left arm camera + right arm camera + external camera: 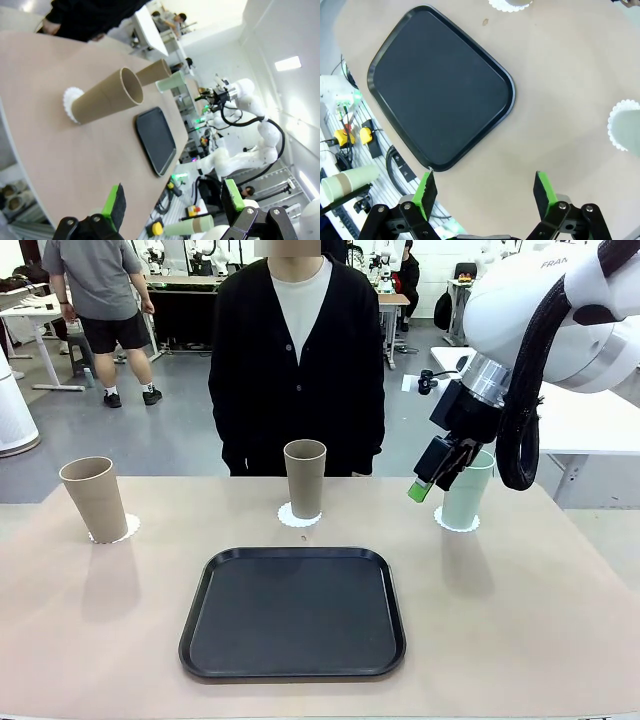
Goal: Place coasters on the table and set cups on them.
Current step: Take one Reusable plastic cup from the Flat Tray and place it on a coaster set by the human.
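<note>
All three cups sit on coasters; the right end effector (432, 478), open and empty beside the green cup (466, 490), should lift away without nudging it.

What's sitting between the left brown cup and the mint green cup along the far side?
In the front view, the second brown cup on its coaster stands between the left brown cup and the mint green cup.
</note>
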### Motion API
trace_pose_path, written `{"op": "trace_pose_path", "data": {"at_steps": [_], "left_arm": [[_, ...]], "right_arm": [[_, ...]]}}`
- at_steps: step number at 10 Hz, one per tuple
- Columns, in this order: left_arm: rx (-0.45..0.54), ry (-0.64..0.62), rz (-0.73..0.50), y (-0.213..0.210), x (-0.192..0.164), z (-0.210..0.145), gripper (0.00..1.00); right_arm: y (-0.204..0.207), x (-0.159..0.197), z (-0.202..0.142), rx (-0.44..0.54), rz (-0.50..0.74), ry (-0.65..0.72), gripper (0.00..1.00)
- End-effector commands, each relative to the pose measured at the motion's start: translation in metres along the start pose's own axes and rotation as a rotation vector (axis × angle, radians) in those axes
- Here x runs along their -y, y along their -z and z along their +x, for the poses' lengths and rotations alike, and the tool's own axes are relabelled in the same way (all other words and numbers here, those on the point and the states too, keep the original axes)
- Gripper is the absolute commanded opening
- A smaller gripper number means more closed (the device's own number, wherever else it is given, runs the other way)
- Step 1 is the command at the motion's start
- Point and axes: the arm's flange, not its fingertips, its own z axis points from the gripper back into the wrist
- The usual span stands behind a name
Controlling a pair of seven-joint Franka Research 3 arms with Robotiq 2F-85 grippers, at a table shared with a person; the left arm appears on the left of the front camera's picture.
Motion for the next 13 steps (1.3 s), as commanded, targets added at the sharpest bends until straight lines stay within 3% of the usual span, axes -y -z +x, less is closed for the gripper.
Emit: {"op": "trace_pose_path", "data": {"at_steps": [1,4,6,8,11,13], "left_arm": [[-0.001,-0.004,0.01,0.0,0.002,0.0,1.0],[-0.001,-0.004,0.01,0.0,0.002,0.0,1.0],[-0.001,-0.004,0.01,0.0,0.002,0.0,1.0],[-0.001,-0.004,0.01,0.0,0.002,0.0,1.0],[-0.001,-0.004,0.01,0.0,0.002,0.0,1.0],[-0.001,-0.004,0.01,0.0,0.002,0.0,1.0]], "right_arm": [[0.001,-0.002,-0.001,0.012,0.019,0.001,1.0],[0.0,0.0,0.0,0.0,0.0,0.0,1.0],[-0.039,0.053,-0.066,0.175,0.307,0.191,1.0],[-0.057,0.113,-0.12,0.292,0.576,0.264,1.0],[-0.064,0.175,-0.196,0.483,0.825,0.263,1.0],[-0.049,0.206,-0.245,0.563,0.903,0.387,1.0]]}}
